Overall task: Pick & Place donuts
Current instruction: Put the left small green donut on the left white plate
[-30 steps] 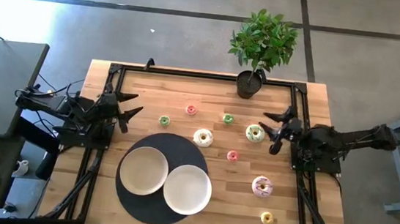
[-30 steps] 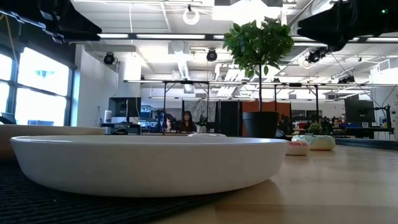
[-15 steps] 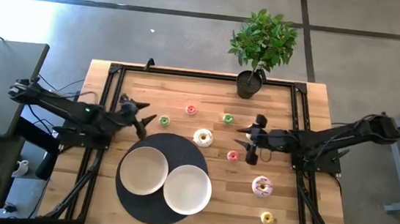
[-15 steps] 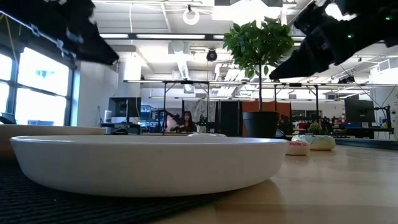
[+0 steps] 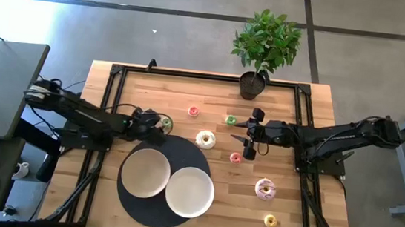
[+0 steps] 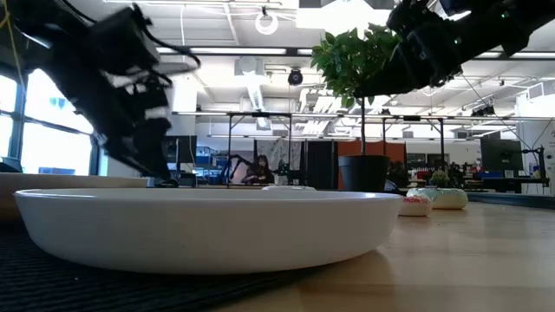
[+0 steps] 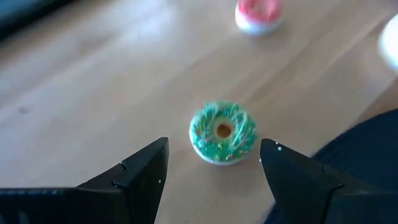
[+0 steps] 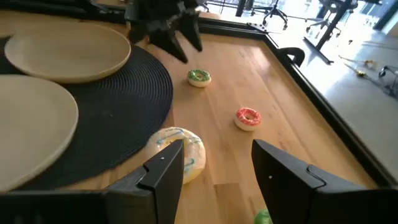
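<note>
moved: both arms have reached in from the table's side edges since a second ago; the left one now hangs over the small green donut, the right one has swung toward the middle.
table (image 5: 315, 109): wooden top with a potted plant (image 5: 264, 49) at the far edge, clear of the work.
mat (image 5: 128, 199): dark round mat at the near middle, carrying two plates (image 5: 145, 173), most likely where the donuts go.
right gripper (image 5: 248, 139): fingers spread wide, holding nothing, aimed past the cream donut (image 8: 177, 152) toward the mat; it looks set to take the green one near the plant.
left gripper (image 7: 214, 165): fingers wide apart, empty, one on each side of the green donut (image 7: 222, 132), not touching, lined up for a pinch.
other donuts: pink one (image 5: 193, 111) and green one (image 5: 231, 120) toward the far side, small pink one (image 5: 235, 158) beside the right gripper, big pink sprinkled one (image 5: 265, 188) and yellow one (image 5: 270, 221) near the right front, all on bare wood.
</note>
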Robot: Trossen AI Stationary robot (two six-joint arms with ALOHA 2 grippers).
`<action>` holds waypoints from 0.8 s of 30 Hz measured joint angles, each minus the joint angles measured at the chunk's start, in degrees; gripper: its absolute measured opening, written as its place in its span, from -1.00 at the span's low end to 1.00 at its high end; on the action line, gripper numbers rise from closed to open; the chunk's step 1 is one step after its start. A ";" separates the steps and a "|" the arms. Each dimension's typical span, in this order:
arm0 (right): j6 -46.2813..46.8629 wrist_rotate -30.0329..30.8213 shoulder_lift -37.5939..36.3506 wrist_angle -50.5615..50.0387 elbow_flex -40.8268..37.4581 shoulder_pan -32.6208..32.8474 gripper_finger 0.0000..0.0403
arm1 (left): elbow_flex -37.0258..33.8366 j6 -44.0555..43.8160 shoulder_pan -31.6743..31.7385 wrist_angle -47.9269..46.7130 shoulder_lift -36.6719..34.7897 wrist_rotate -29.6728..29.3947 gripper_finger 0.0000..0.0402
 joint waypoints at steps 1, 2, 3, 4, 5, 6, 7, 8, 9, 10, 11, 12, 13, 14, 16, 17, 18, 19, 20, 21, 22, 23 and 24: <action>-0.76 -0.09 0.00 0.02 0.00 -0.32 -0.08 | -0.02 0.97 1.04 1.74 1.62 1.87 0.26; -1.43 -0.28 0.00 -0.02 0.00 -0.64 -0.08 | -0.02 2.01 1.88 3.74 3.22 3.67 0.26; -2.01 -0.39 0.00 0.00 0.00 -1.01 -0.08 | -0.02 3.16 2.70 5.79 4.77 4.88 0.26; -2.65 -0.38 0.00 0.00 0.00 -1.35 -0.08 | -0.02 4.18 3.28 7.37 6.26 5.48 0.26; -3.04 -0.40 0.00 0.00 0.00 -1.71 -0.08 | -0.02 5.31 3.76 8.98 7.56 5.55 0.26; -3.57 -0.44 0.00 0.00 0.00 -2.17 -0.08 | 0.02 6.09 4.19 10.48 8.77 5.40 0.26; -4.05 -0.42 0.00 0.00 0.00 -2.57 -0.08 | 0.17 6.58 4.56 10.97 9.83 5.08 0.26; -4.20 -0.41 0.00 0.00 0.00 -3.00 -0.08 | 0.27 6.74 4.94 10.98 10.58 4.86 0.26; -4.23 -0.40 0.00 0.02 0.00 -3.45 -0.08 | 0.31 6.68 5.36 10.80 11.13 4.87 0.25; -4.25 -0.40 0.00 0.07 0.00 -3.90 -0.08 | 0.45 6.70 5.79 10.81 11.56 5.11 0.24; -4.30 -0.40 0.00 0.16 0.00 -4.29 -0.08 | 0.58 6.65 6.26 11.09 12.13 5.31 0.21; -4.31 -0.41 0.00 0.35 0.00 -4.63 -0.08 | 0.63 6.55 6.62 11.42 12.63 5.44 0.17; -4.30 -0.43 0.00 0.46 0.00 -4.97 -0.08 | 0.67 6.52 6.93 11.53 12.86 5.76 0.11; -4.30 -0.42 0.00 0.44 0.00 -5.26 -0.08 | 0.68 6.50 7.13 11.69 12.97 6.02 0.04; -4.04 -0.81 0.00 0.43 0.00 -5.63 -0.08 | 0.67 6.54 7.13 12.14 13.04 6.11 -0.13; -4.02 -0.81 0.00 0.43 0.00 -5.61 -0.08 | 0.66 6.57 7.05 12.43 13.08 6.12 -0.23; -4.02 -0.83 0.00 0.44 0.00 -5.61 -0.08 | 0.62 6.75 7.05 12.81 13.07 6.21 -0.32; -4.00 -0.83 0.00 0.44 0.00 -5.61 -0.08 | 0.64 6.85 7.05 12.93 12.96 6.42 -0.41; -3.95 -0.83 0.00 0.44 0.00 -5.61 -0.08 | 0.72 7.02 7.08 12.51 12.61 6.69 -0.50; -3.95 -0.84 0.00 0.44 0.00 -5.59 -0.08 | 1.00 7.17 7.10 11.31 12.11 6.95 -0.58; -3.94 -0.87 0.00 0.44 0.00 -5.59 -0.08 | 1.32 7.17 7.11 10.01 11.57 7.38 -0.65; -3.93 -0.85 0.00 0.46 0.00 -5.59 -0.08 | 1.96 7.19 7.12 8.51 11.15 8.22 -0.71; -3.92 -0.85 0.00 0.43 0.00 -5.59 -0.08 | 2.92 7.17 7.12 6.98 10.74 8.97 -0.76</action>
